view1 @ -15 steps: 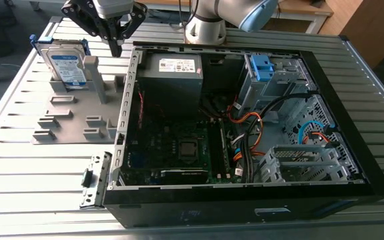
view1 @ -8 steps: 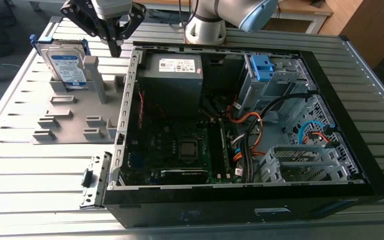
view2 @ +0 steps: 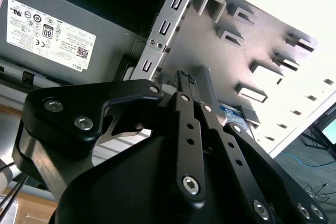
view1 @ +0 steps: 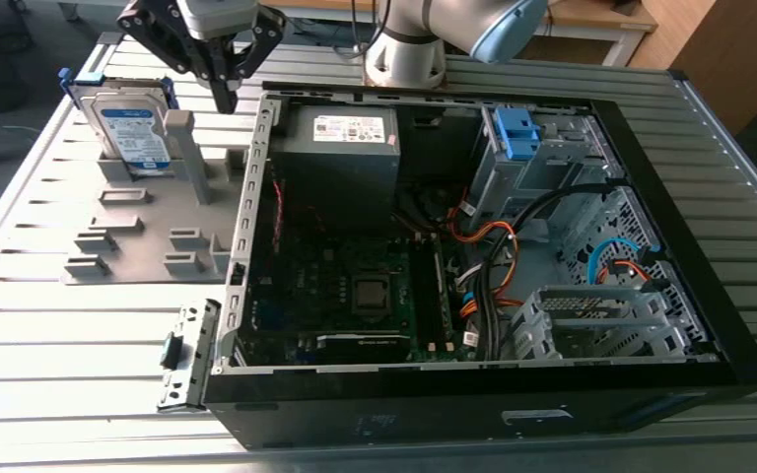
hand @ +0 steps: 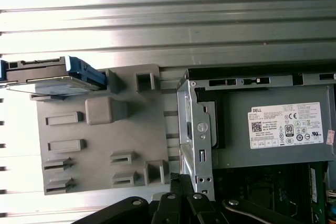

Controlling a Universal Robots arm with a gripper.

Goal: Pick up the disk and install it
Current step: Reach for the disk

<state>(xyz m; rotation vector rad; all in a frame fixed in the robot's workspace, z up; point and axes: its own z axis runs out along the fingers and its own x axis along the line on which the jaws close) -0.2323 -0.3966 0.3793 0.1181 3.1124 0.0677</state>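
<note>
My gripper (view1: 226, 99) is pinched closed, empty, hanging beside one disk (view1: 131, 128) that stands upright in one rack (view1: 129, 232), next to one open case (view1: 418, 394).

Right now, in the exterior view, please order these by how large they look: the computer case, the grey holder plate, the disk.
1. computer case
2. grey holder plate
3. disk, standing upright on that plate

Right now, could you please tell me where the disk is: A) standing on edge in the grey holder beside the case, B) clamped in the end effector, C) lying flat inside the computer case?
A: the disk stands on edge in the grey holder beside the computer case, with the end effector apart from it.
</note>
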